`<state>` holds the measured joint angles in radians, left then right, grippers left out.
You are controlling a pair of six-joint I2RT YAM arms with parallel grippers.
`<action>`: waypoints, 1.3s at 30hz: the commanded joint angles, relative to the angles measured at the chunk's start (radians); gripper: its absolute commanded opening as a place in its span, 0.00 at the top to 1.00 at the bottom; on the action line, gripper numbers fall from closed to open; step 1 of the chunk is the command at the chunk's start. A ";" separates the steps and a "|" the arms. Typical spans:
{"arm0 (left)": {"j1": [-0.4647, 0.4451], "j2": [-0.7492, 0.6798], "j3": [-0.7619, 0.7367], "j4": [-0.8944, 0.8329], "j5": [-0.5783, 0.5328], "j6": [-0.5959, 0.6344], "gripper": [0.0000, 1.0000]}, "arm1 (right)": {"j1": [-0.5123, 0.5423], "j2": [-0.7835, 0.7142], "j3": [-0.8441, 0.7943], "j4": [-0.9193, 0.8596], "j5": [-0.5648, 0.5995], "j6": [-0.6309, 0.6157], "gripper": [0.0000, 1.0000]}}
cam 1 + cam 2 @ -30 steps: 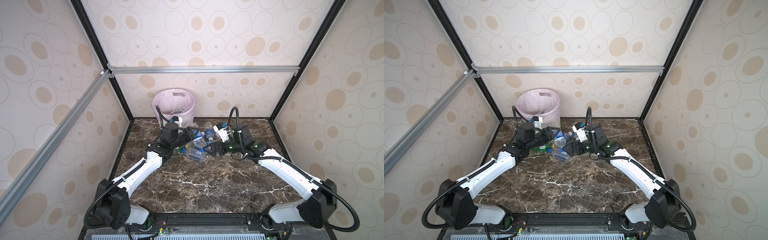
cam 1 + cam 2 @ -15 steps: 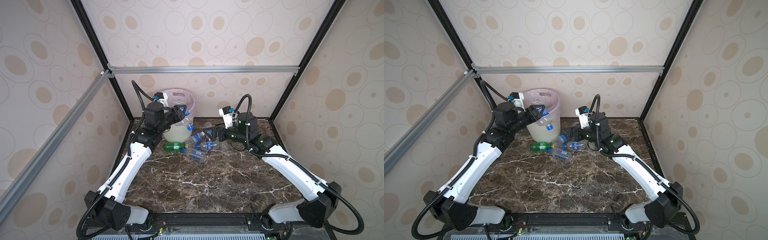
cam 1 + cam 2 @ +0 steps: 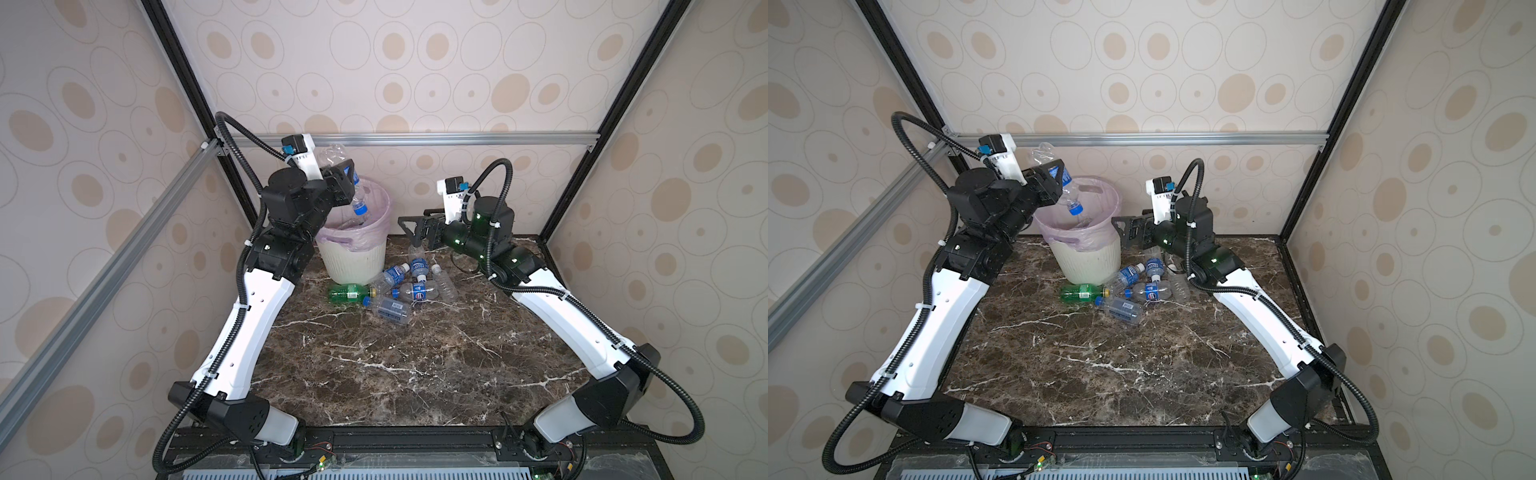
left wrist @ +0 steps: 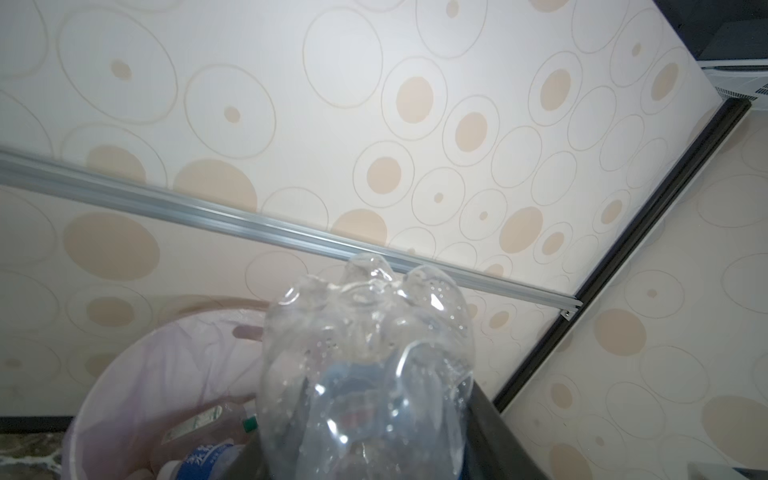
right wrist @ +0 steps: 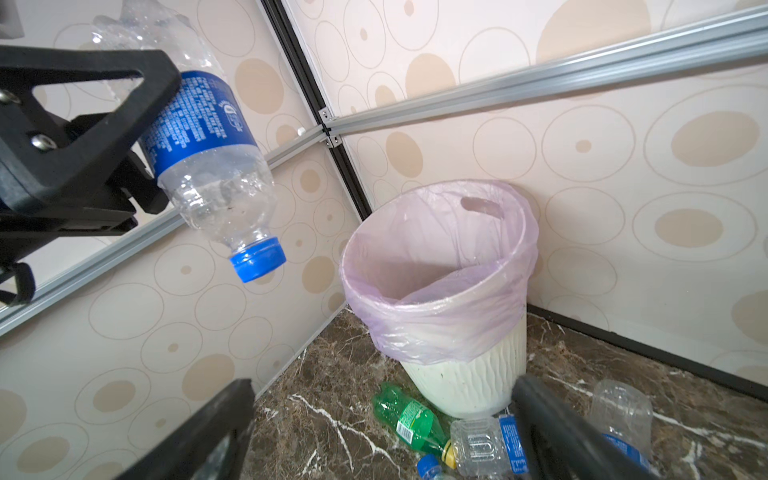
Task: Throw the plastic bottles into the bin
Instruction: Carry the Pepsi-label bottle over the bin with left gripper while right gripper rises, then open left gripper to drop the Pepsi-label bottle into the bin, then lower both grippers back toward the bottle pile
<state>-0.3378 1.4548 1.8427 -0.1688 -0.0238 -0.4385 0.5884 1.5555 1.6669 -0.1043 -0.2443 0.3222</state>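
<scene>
Your left pincer (image 3: 345, 176) clamps a blue-labelled bottle (image 5: 195, 120), cap down, above the bin (image 3: 357, 259); your right pincer (image 3: 412, 230) gapes wide and empty over the other bottles (image 3: 417, 291), heaped on the table (image 3: 395, 365) beside the bin.

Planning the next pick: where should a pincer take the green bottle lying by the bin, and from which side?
Probably take the green bottle at its labelled middle, from straight above, jaws across its width. It lies on its side; its yellow cap points into the clear bottles and the bin stands close behind.
</scene>
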 commanded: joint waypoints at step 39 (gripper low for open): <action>0.046 -0.033 -0.154 0.006 0.175 -0.125 0.01 | -0.002 -0.064 -0.188 -0.137 0.126 0.085 0.00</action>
<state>-0.2733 1.4410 1.7542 -0.1936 0.1051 -0.5236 0.5880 1.5208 1.4956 -0.1764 -0.2001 0.4061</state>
